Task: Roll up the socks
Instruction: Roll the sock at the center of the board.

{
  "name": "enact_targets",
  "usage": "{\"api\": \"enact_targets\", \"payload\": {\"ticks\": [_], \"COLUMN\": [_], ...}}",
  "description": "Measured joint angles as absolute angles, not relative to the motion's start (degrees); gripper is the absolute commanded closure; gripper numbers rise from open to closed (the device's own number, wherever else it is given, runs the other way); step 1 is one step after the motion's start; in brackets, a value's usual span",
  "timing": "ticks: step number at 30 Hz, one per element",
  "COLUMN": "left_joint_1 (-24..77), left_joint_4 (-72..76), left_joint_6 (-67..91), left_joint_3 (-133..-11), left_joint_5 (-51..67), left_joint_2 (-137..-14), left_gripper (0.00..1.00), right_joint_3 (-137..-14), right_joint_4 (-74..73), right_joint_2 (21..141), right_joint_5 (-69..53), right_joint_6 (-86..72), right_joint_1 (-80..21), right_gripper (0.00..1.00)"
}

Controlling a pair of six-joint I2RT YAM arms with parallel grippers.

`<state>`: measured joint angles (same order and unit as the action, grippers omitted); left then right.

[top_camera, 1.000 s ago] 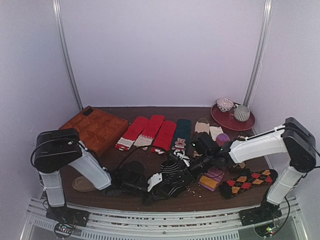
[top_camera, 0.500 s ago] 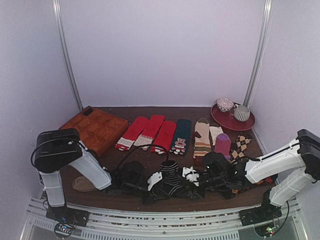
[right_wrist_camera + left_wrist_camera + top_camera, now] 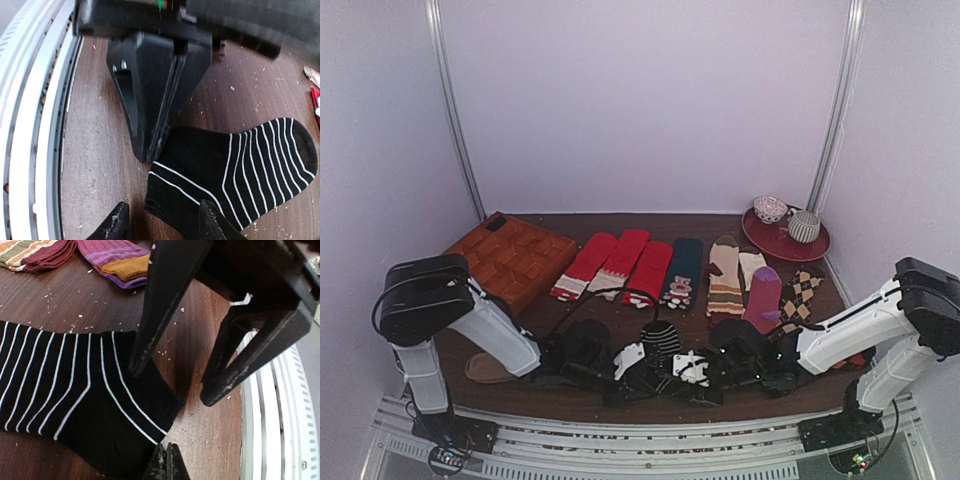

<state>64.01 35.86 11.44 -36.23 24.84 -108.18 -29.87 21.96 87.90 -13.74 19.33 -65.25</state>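
Down at the near edge of the table [image 3: 65, 300], the striped sock [image 3: 65, 385] lies flat on the wood, cuff end towards the rail, toe pointing away. The left gripper [image 3: 165, 460] is clamped tight, its two fingers pressed together right at the cuff corner. From both wrist views it looks to have that corner pinched, and I'd judge that's an anchor, holding the fabric still so the other arm can work it.

And here's the right gripper [image 3: 165, 225], jaws roughly half spread, nothing in them. In the left wrist view one finger touches down on the black fabric while the other stands on bare wood just beside the cuff edge, straddling it, which reads as lining up to catch that edge and begin the roll.

Against a second ago, a big change on the right. That arm was stretched out over the middle of the table, above the other socks; now it has swung back and dropped low at the near edge, face to face with the left gripper. The left arm hasn't budged
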Motion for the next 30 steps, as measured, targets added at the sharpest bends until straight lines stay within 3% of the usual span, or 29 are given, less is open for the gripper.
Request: {"api": "enact_targets", "payload": {"ticks": [6, 11, 15, 19, 24, 30], "left_joint_1": [63.55, 63.42, 63.37, 63.35, 63.35, 63.35], "left_joint_4": [34.04, 31.4, 29.74, 27.4, 27.11, 28.53], "left_joint_6": [10.83, 9.37, 7.57, 5.17, 2.07, -1.13], "left_joint_3": [-34.04, -32.45, -29.15, -25.69, -25.69, -28.51], "left_joint_5": [23.2, 22.5, 20.97, 17.93, 15.09, 15.0], "left_joint_2": [-105.12, -102.08, -97.84, -91.55, -85.91, -88.23], "left_gripper": [0.92, 0.79, 0.58, 0.47, 0.47, 0.47], "right_joint_3": [-30.33, -32.08, -33.47, -36.45, -41.04, -44.05], "right_joint_4": [22.37, 22.81, 20.47, 15.84, 13.72, 16.05], "right_joint_2": [91.24, 93.21, 93.67, 94.04, 98.87, 105.36], "right_joint_5": [-12.16, -11.18, -11.38, -15.05, -29.32, -44.38], "right_joint_6": [19.75, 19.2, 16.47, 11.07, -3.03, -18.52], "right_joint_1": [-65.25, -65.25, -65.34, -64.64, -60.95, -57.52], "right_gripper": [0.56, 0.79, 0.95, 0.96, 0.96, 0.95]}}
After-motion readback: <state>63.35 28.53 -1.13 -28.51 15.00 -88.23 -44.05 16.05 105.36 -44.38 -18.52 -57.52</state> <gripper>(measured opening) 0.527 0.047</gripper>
